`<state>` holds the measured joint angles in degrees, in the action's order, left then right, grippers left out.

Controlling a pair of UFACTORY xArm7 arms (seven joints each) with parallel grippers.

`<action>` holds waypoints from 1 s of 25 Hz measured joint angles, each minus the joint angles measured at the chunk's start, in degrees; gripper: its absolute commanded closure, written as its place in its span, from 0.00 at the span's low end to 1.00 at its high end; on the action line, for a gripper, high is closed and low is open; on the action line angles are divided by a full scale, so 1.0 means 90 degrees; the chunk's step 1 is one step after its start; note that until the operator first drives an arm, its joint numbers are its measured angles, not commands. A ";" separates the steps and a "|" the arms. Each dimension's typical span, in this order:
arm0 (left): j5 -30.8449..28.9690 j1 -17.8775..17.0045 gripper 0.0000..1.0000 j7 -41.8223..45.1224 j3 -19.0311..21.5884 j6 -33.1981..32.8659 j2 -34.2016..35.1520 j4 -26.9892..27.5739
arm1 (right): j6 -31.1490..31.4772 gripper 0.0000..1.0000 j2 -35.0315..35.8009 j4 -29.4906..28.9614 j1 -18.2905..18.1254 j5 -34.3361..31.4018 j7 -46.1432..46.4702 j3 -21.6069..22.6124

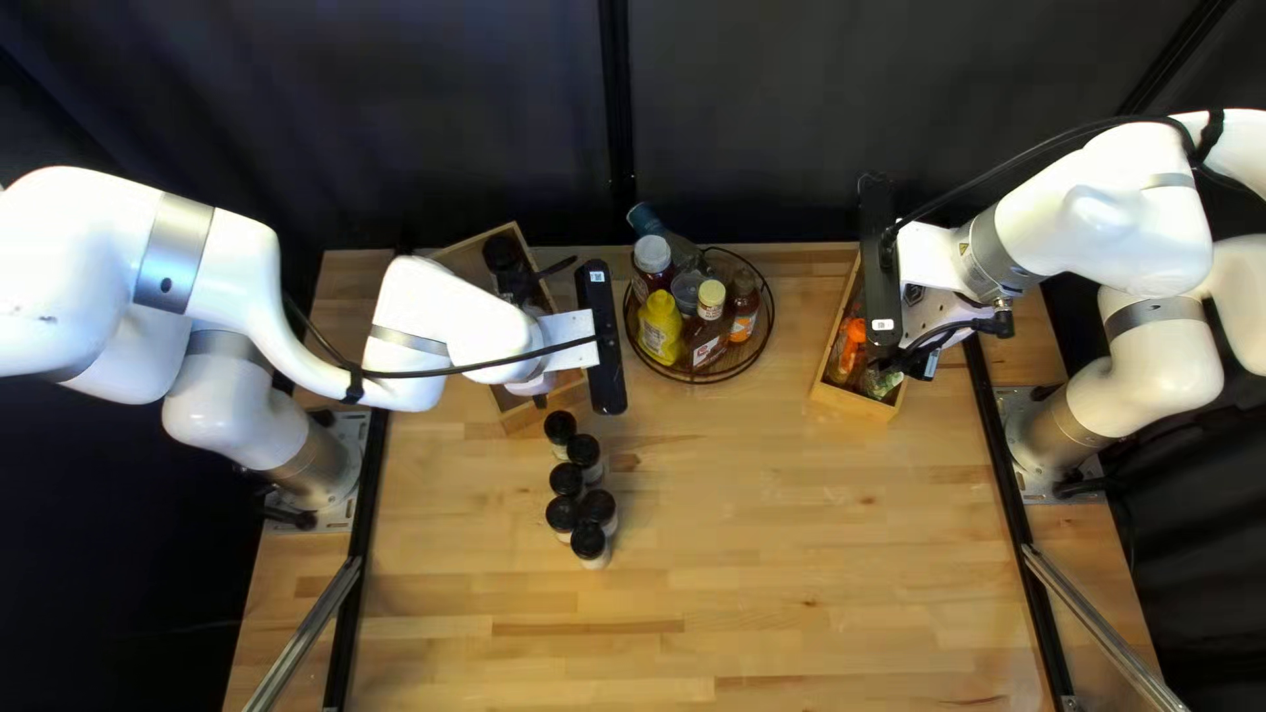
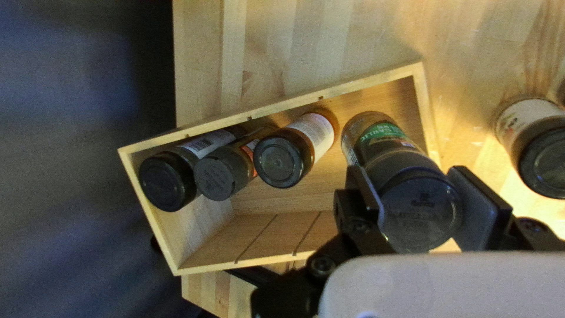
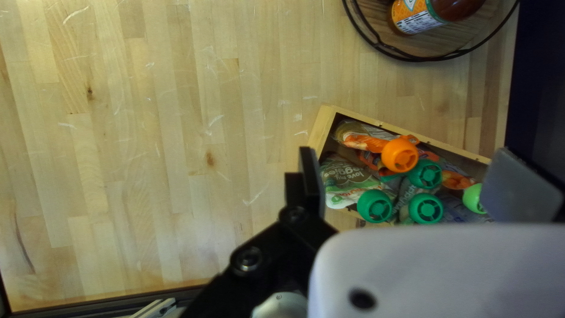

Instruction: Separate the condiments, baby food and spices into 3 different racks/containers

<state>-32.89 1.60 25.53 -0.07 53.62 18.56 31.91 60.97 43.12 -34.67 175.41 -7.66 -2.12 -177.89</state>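
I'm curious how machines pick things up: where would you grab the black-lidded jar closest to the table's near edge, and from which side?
I'd take the jar by its round black lid, coming down from above and closing across its left and right. It stands upright, lid on top, and other jars crowd its far side, so a front-to-back pinch looks harder.

Dark curtain (image 1: pixel 791 119) behind a wooden table (image 1: pixel 818 567) with black rails (image 1: pixel 1004 462) and silver bars (image 1: pixel 1101 626)

Table (image 1: pixel 818 528) bright, curtain (image 1: pixel 857 106) dark. Left wrist view dimmer, warm glare beside the loose jar (image 2: pixel 532 138); fine detail looks a bit soft there.
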 measured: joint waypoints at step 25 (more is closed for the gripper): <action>-0.0320 0.0263 0.98 0.0262 -0.0129 -0.0211 -0.0463 0.0082 | 0.0000 0.00 0.0000 0.0000 0.0000 0.0000 0.0000 0.0000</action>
<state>-35.77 3.96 27.88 -1.23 51.72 14.39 32.65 60.97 43.12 -34.67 175.41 -7.66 -2.12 -177.89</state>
